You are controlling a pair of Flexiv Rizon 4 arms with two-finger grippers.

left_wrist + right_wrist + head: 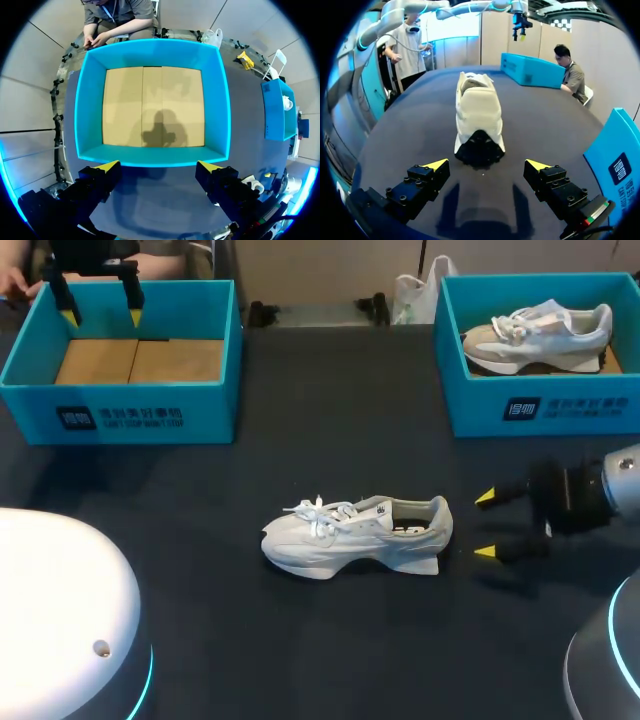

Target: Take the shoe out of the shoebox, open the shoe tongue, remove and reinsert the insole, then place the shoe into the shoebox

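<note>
With right gripper (485,525) spread just right of the heel of the shoe (355,535), likely to grasp it, left gripper (102,315) spread, kept clear above the far-left shoebox (120,410).

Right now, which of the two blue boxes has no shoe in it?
The left shoebox: only its bare cardboard floor shows. The right shoebox holds a sneaker, and a second sneaker lies out on the table.
</note>
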